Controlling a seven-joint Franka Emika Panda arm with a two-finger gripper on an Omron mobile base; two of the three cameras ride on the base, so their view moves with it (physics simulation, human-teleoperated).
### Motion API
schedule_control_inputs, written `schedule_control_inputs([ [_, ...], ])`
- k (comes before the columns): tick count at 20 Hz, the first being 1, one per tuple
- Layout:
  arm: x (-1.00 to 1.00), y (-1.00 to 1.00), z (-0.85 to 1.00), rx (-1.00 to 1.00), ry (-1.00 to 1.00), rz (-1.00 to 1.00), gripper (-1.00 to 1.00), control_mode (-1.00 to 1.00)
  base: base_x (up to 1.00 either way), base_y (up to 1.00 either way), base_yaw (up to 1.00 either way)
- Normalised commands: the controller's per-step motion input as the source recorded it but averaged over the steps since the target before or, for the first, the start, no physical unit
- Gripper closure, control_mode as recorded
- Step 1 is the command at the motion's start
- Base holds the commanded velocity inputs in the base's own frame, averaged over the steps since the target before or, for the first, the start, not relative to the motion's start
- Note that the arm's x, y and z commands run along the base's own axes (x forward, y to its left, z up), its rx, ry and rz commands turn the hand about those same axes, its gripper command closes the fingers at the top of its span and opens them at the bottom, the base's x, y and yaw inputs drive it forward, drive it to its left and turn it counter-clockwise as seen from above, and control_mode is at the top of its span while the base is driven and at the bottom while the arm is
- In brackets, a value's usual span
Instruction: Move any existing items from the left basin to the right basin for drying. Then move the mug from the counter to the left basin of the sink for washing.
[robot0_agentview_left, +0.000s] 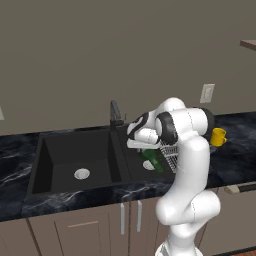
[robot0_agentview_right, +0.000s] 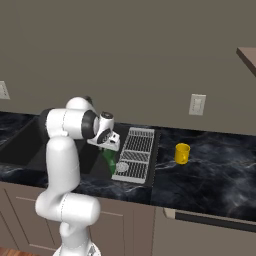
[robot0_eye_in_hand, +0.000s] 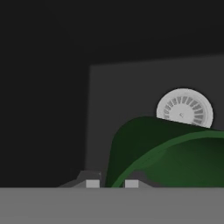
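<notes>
Bottle first: we are holding the small glossy dark-green bottle (robot0_eye_in_hand: 175, 153) over the narrower matte-black right basin (robot0_agentview_right: 102, 165), near its round silver drain (robot0_eye_in_hand: 184, 108) and beside the grey wire rack (robot0_agentview_right: 135, 152). Our two-finger gripper (robot0_eye_in_hand: 111, 183) is pinched nearly closed, seemingly on the bottle, though the contact itself is hidden. We are judging the first step nearly done; next calls for setting it down, then fetching the bright-yellow mug (robot0_agentview_right: 182, 153) from the veined black marble counter (robot0_agentview_right: 215, 170). We are reading no labels.
</notes>
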Motion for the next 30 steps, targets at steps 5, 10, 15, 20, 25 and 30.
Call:
schedule_control_inputs([
  [5, 0.10, 0.00, -0.17, 0.00, 0.00, 0.00, 1.00, -1.00, 0.00, 0.00, 0.00],
  [10, 0.09, 0.00, -0.19, 0.00, 0.00, 0.00, 1.00, -1.00, 0.00, 0.00, 0.00],
  [15, 0.07, 0.00, -0.19, 0.00, 0.00, 0.00, 1.00, -1.00, 0.00, 0.00, 0.00],
  [20, 0.04, 0.00, -0.16, 0.00, 0.00, 0.00, 1.00, -1.00, 0.00, 0.00, 0.00],
  [25, 0.07, 0.00, -0.13, 0.00, 0.00, 0.00, 1.00, -1.00, 0.00, 0.00, 0.00],
  [30, 0.10, 0.00, -0.12, 0.00, 0.00, 0.00, 1.00, -1.00, 0.00, 0.00, 0.00],
])
